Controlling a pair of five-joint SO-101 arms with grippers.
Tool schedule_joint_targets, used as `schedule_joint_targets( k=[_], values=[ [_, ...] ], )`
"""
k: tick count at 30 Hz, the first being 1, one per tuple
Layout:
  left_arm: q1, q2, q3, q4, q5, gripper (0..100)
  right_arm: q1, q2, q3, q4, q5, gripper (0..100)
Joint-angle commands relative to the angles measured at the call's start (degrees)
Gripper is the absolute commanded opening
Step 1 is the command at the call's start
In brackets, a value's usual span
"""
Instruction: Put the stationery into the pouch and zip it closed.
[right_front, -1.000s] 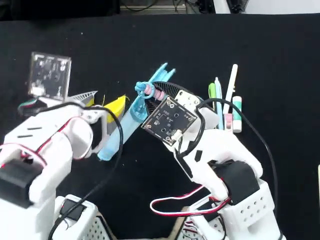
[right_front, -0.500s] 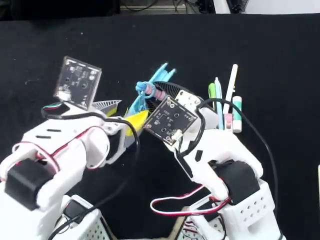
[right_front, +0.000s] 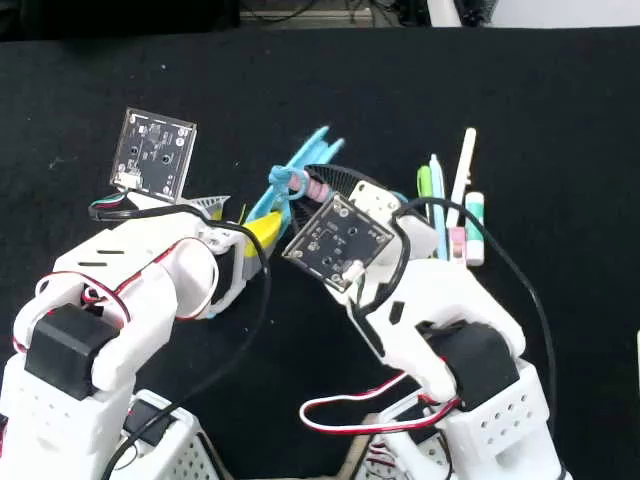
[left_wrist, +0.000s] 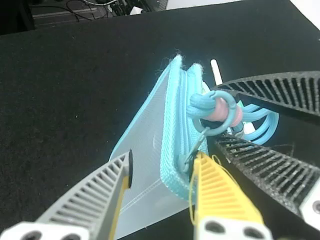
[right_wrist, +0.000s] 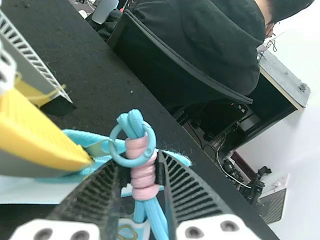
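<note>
Above the table (right_front: 500, 90), left gripper (left_wrist: 162, 165) astride pouch (left_wrist: 150, 130), right gripper (right_wrist: 142, 167) pinching cord (right_wrist: 130, 120)

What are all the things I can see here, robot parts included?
table: one, black, under everything.
pouch: one, light blue, mid-table between the arms.
zip pull: one, blue ring and cord with a pink bead, at the pouch's end.
pens: three, green, blue and white, side by side on the table past the right arm.
stick: one, white and teal, beside the white pen.
arms: two, white, at the near edge.
left gripper: one, grey and yellow, open, a finger on each side of the pouch.
right gripper: one, black, shut on the zip pull.
</note>
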Motion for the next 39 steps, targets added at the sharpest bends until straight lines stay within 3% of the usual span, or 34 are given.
schedule_joint_targets(
  k=[1, 5, 10, 15, 19, 26, 33, 35, 39],
  values=[
    [-0.92, 0.18, 0.13, 2.11, -0.26, 17, 1.41, -1.27, -0.48, 0.09, 0.35, 1.1],
    [-0.92, 0.18, -0.04, 2.37, -0.26, 2, 1.41, -1.36, -0.48, 0.0, 0.35, 1.1],
    [-0.92, -0.88, -0.04, 2.37, -0.26, 3, 1.93, -1.36, -0.4, 0.18, 0.35, 1.1],
    [-1.01, -6.15, -0.04, 1.93, -0.7, 3, 9.14, -1.36, -0.48, -0.18, 0.35, 1.1],
    [-1.01, -8.53, 0.48, 1.93, -5.89, 3, 12.75, -1.36, -0.48, 0.18, 0.35, 1.1],
    [-1.01, -8.53, 0.4, 0.0, -10.55, 3, 12.84, -2.42, -0.92, 1.41, 0.26, 1.1],
    [-5.93, -6.51, 3.38, -6.07, -10.64, 3, 12.84, -12.26, 2.86, 2.55, 0.35, 1.1],
    [-5.93, -4.22, 3.03, -3.43, -8.62, 7, 12.04, -14.2, 5.67, 2.29, 0.35, 1.1],
    [-6.02, 2.29, -4.0, 5.19, -1.32, 25, 9.93, -15.08, 9.27, 2.11, 0.35, 1.1]
  ],
)
